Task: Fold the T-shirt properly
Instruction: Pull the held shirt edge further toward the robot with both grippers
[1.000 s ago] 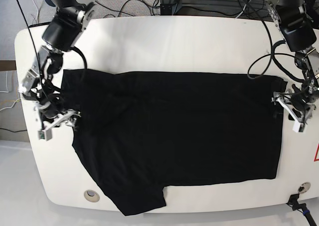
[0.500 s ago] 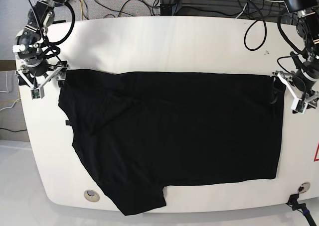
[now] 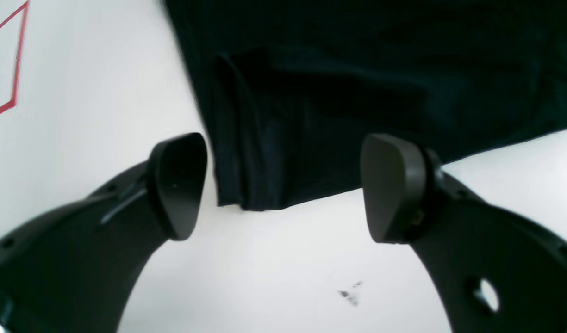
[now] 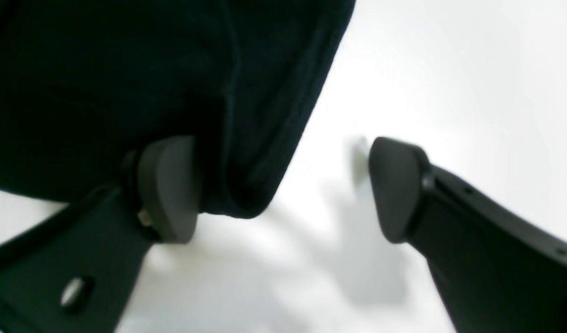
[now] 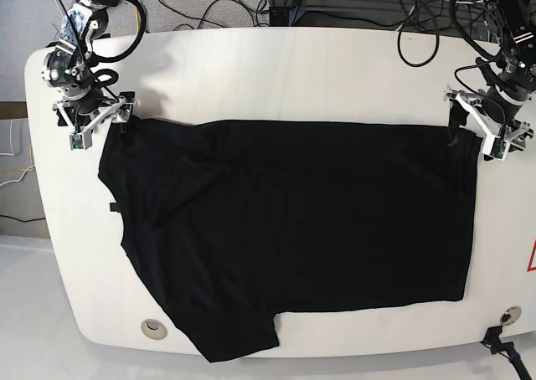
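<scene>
The black T-shirt [image 5: 293,221] lies spread on the white table [image 5: 276,70], with one sleeve [image 5: 230,338] pointing at the front edge; no print shows. At its far right corner my left gripper [image 5: 473,131] stands open. In the left wrist view that gripper [image 3: 283,185] has its pads wide apart, and the T-shirt's [image 3: 357,69] hemmed corner lies on the table between them, untouched. At the far left corner my right gripper [image 5: 97,122] is open too. Seen from the right wrist, that gripper [image 4: 281,189] straddles a rounded corner of the T-shirt [image 4: 126,69], with one pad over the cloth.
Two round holes [image 5: 152,328] [image 5: 506,316] sit near the table's front edge. A red marking [image 5: 531,259] shows at the right rim. Cables [image 5: 419,16] hang behind the far edge. Bare white table runs along the far side and in front of the shirt.
Both grippers have moved toward the table's far side, the right one from beside the left sleeve up to the far left corner. The shirt's left edge has shifted slightly.
</scene>
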You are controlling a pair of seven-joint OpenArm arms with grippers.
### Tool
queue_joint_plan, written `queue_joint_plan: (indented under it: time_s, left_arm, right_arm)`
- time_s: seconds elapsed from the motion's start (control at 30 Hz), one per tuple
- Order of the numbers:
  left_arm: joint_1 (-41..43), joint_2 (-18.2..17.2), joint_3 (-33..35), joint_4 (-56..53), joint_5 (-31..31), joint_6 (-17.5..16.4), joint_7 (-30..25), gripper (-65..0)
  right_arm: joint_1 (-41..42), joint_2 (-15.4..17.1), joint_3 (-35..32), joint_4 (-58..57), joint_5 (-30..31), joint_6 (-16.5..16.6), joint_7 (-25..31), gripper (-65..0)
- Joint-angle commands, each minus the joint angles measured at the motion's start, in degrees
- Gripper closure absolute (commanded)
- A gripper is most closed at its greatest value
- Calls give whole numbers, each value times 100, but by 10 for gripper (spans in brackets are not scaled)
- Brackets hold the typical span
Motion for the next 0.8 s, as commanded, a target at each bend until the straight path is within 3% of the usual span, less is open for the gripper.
queue_joint_plan:
  time_s: [0.0,0.13,0.27,0.77]
  left_arm:
    - [-70,-61,-31,29,324,-1,-142,-492]
    - [-412,-52,4,-463,429,-1,-142,-492]
    - [-790,-88,-5,-1237,429,-1,-142,-492]
    - [-1283,-96,268,-2582,429,-1,-142,-490]
  right_arm:
    - [54,72,1,-183,61,-4,73,-382]
    - [54,45,1,-262,61,295,73,-172]
    - [19,45,1,-262,61,304,73,-28]
    - [10,37,10,-244,61,313,73,-9]
